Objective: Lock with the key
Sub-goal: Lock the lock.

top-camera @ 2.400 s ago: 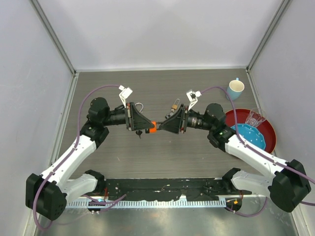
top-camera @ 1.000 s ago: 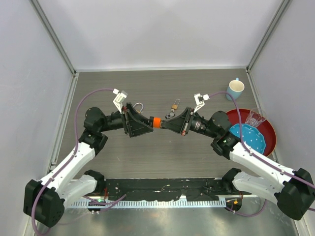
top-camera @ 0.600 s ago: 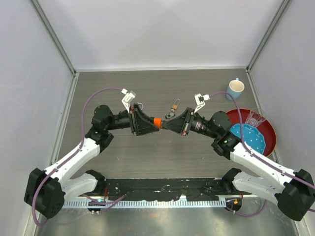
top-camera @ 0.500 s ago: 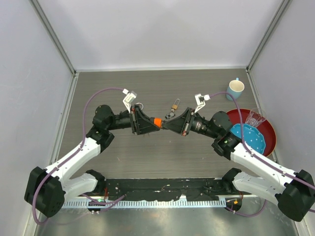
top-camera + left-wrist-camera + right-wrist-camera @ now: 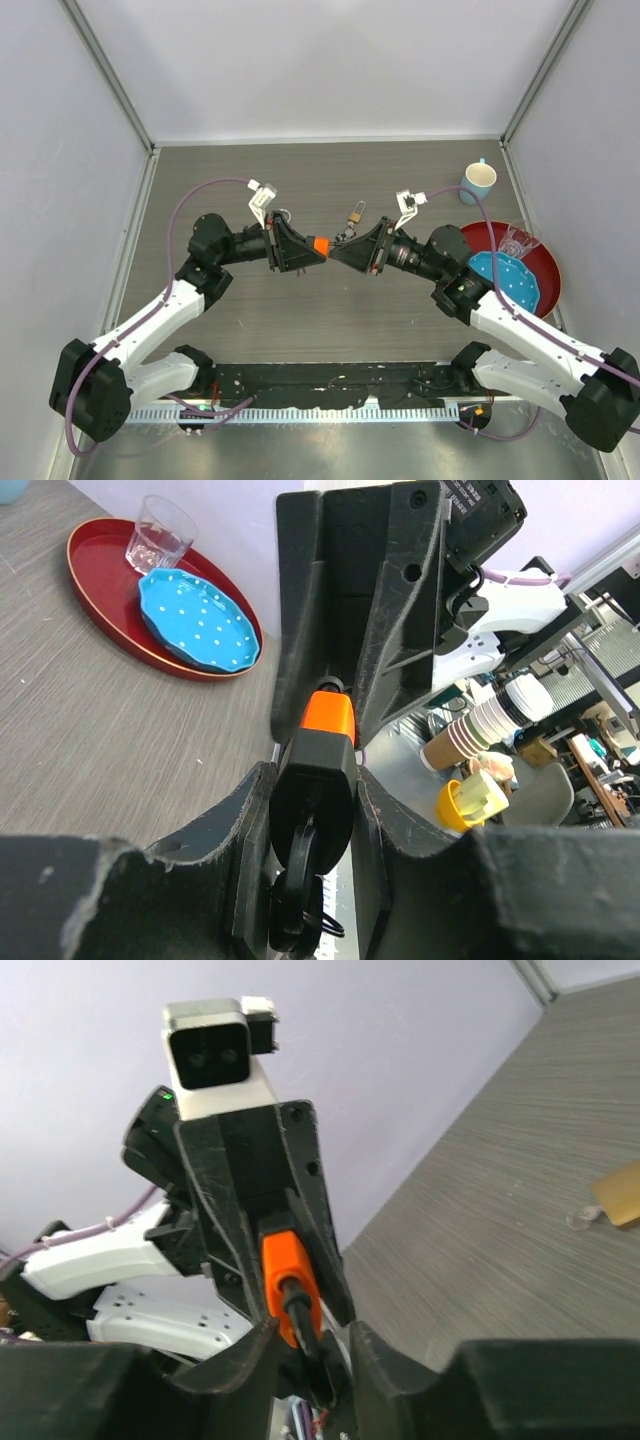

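Top camera overlooks the table [image 5: 330, 180] from its near edge; 2 close wrist cameras face each other, sharing the orange-and-black padlock.

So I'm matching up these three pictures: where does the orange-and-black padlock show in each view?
Top external: padlock at the centre.
Left wrist: padlock at the centre, a little low, orange end upward.
Right wrist: padlock left of centre, low in the picture.
Shared landmark: the grey table, in all three.
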`<state>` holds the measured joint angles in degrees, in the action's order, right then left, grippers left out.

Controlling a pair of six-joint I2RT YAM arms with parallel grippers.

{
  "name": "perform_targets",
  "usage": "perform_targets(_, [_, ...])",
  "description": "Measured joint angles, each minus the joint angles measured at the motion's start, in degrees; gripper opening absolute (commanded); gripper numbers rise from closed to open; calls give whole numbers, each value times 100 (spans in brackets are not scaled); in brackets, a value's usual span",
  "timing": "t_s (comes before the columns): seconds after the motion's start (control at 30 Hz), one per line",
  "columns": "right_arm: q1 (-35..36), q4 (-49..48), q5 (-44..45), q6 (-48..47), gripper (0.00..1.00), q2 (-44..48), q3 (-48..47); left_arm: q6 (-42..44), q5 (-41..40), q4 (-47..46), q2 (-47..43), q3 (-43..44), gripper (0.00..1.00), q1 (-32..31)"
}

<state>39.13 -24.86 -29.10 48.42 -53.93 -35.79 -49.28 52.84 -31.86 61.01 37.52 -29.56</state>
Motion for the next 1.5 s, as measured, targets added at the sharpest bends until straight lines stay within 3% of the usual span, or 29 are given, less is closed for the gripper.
perform_targets(0.1, [0, 544, 350, -315, 76, 103, -76, 2, -96, 81, -2, 4, 0, -7])
perform_targets(0.2, [0, 1110, 695, -588, 84, 262, -173, 26, -214, 326, -2, 7, 0, -9])
perform_targets(0.37, [-33, 1698, 1025, -916, 84, 450, -356, 46, -352, 669, -26, 7, 0, -9])
perform_targets(0.63, [-114, 2061, 863, -1368, 74, 597, -365, 74, -442, 1191, -343, 7, 0, -9])
perform_targets(0.87, [-140, 2020, 212, -1600, 63, 592, -367, 74, -328, 1388, -444, 7, 0, -7])
perform_targets(1.0, [-140, 1818, -186, -1576, 46, 577, -367, 74, -245, 1458, -444, 7, 0, -9])
perform_targets(1.43, [-151, 1580, -684, -1510, 33, 439, -358, 17, -46, 1462, -444, 7, 0, -9])
perform_targets(1.5, [-149, 1543, -684, -1504, 27, 439, -350, -22, -11, 1429, -444, 7, 0, -9])
